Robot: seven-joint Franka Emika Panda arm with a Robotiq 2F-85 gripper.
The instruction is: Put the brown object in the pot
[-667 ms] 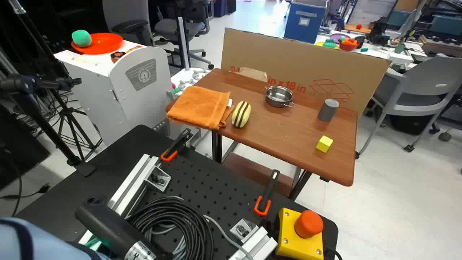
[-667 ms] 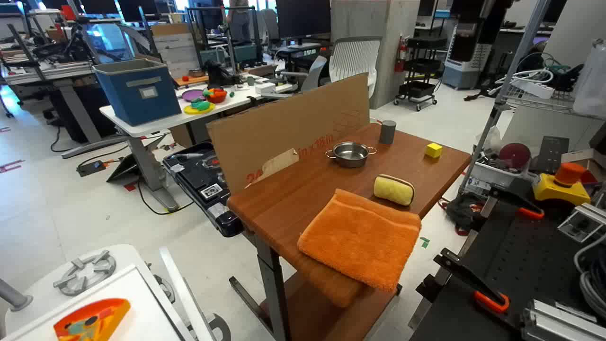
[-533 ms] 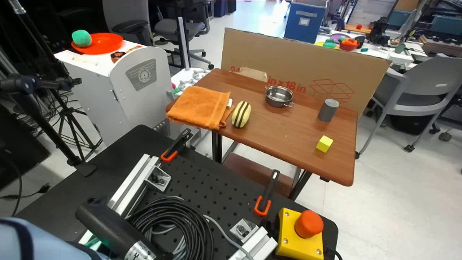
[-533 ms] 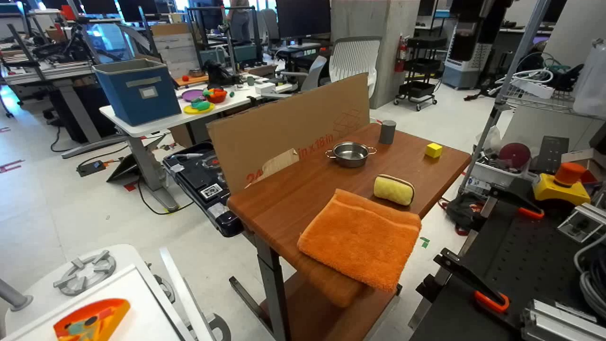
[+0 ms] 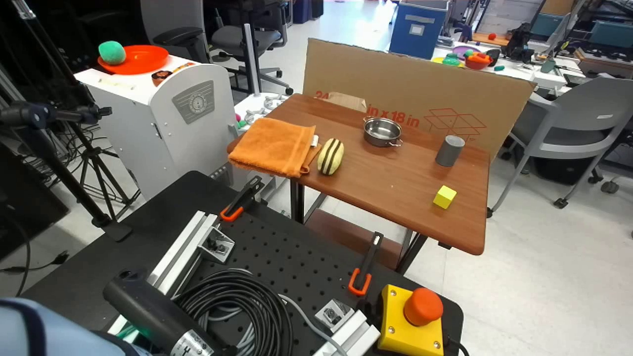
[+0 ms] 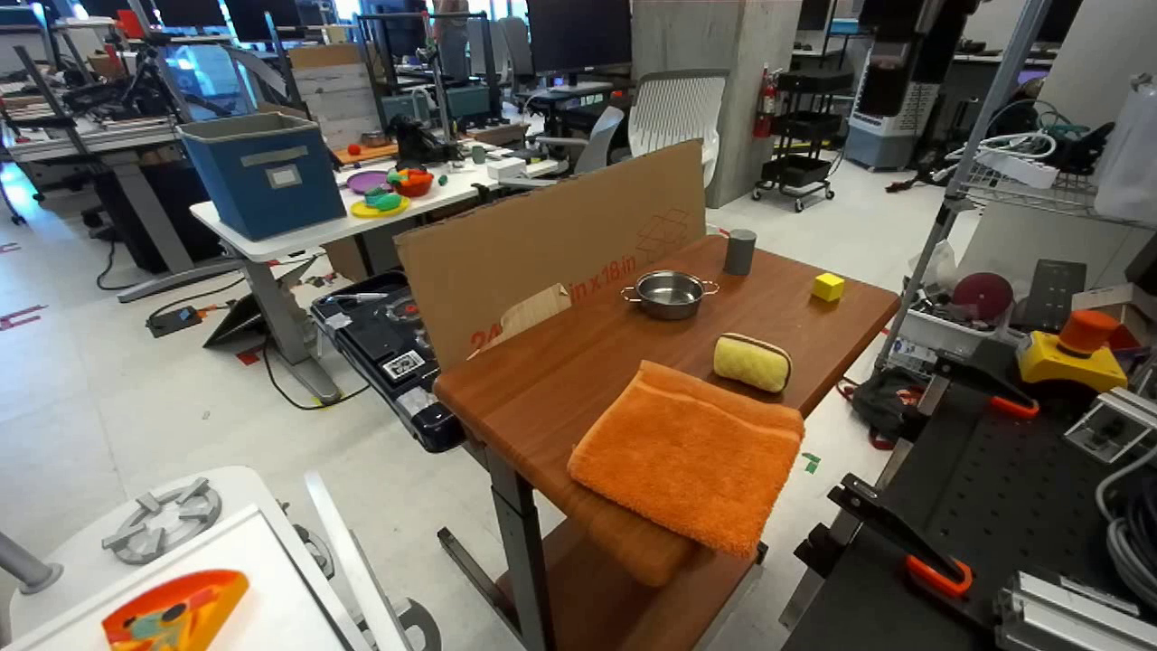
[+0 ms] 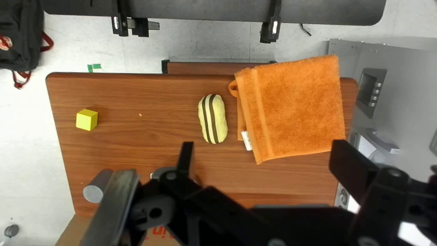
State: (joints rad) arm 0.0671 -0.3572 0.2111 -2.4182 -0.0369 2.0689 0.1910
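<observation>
The table (image 5: pixel 385 173) is on a white floor (image 5: pixel 554 277). Cardboard (image 5: pixel 420 84) lines one long edge. A grey chair (image 5: pixel 588 116) is past one corner.

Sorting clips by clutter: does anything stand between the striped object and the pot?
Nothing visible does: in both exterior views the orange towel lies beside the striped object, off its line to the pot; the grey cylinder stands off that line too.

The dark-striped, pale-yellow oval object (image 5: pixel 330 157) lies apart from the upright, shallow, two-handled silver pot (image 5: pixel 382 132).
</observation>
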